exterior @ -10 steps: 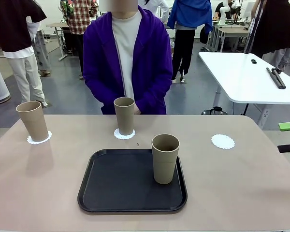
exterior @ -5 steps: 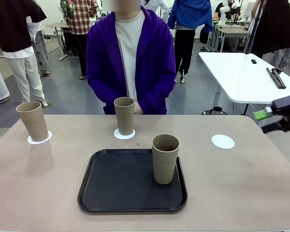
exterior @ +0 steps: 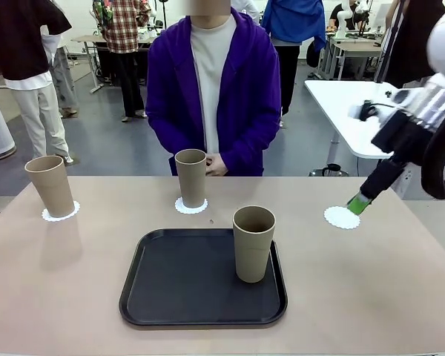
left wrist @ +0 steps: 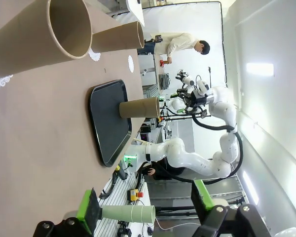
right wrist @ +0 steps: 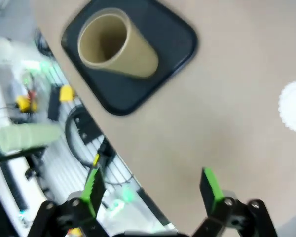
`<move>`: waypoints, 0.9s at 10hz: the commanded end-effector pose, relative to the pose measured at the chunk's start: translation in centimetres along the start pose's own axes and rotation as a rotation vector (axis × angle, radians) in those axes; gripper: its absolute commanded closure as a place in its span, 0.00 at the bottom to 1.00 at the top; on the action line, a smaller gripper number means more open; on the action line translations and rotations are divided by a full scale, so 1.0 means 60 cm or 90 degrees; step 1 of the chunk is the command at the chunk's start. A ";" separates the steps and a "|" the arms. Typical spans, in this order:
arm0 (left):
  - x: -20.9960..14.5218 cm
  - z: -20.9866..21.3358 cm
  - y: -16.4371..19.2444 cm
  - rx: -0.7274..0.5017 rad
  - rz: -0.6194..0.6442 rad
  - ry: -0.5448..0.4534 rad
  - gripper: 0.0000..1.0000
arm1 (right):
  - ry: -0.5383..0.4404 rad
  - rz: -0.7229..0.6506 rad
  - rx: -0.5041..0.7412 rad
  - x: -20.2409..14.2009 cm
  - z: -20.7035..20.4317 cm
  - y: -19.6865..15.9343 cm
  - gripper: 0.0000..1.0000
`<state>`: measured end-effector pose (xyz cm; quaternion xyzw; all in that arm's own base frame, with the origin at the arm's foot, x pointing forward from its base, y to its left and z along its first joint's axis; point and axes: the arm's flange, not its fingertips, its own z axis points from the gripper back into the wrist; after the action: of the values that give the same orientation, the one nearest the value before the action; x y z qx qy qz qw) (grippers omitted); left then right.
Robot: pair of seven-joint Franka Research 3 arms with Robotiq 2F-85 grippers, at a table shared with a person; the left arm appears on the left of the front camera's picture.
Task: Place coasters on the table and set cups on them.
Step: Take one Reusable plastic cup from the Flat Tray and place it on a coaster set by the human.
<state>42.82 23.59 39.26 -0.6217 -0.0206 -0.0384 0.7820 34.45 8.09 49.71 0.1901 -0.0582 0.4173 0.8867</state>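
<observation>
right hand (exterior: 360,202): staying wide, holding nothing, hanging high up near the bare coaster (exterior: 342,217) | cup (exterior: 253,243): standing in the tray (exterior: 156,297), farther off | two cups on coasters, far across the tabletop (exterior: 371,297) | left hand (left wrist: 148,210): wide, holding nothing

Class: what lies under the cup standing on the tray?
The cup rests directly on the black tray; no coaster edge shows around its base. The spot beneath the base is covered.
</observation>
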 end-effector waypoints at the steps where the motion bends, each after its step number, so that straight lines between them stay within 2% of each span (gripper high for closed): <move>1: 0.000 0.003 -0.002 0.000 -0.001 -0.006 0.00 | 0.054 0.072 -0.043 0.025 -0.024 0.014 0.00; 3: 0.000 0.003 -0.002 0.000 -0.001 -0.006 0.00 | 0.086 0.123 -0.076 0.046 -0.060 0.049 0.00; 4: 0.000 0.003 -0.002 0.000 -0.001 -0.006 0.00 | 0.081 0.136 -0.073 0.045 -0.076 0.057 0.00; 5: 0.000 0.003 -0.002 0.000 -0.001 -0.006 0.00 | 0.082 0.111 -0.047 0.044 -0.046 0.053 0.00; 9: 0.000 0.003 -0.002 0.000 -0.001 -0.006 0.00 | 0.082 0.111 -0.047 0.044 -0.046 0.053 0.00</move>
<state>42.79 23.64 39.26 -0.6217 -0.0210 -0.0380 0.7820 33.75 12.61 48.61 0.1283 -0.0393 0.5042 0.8531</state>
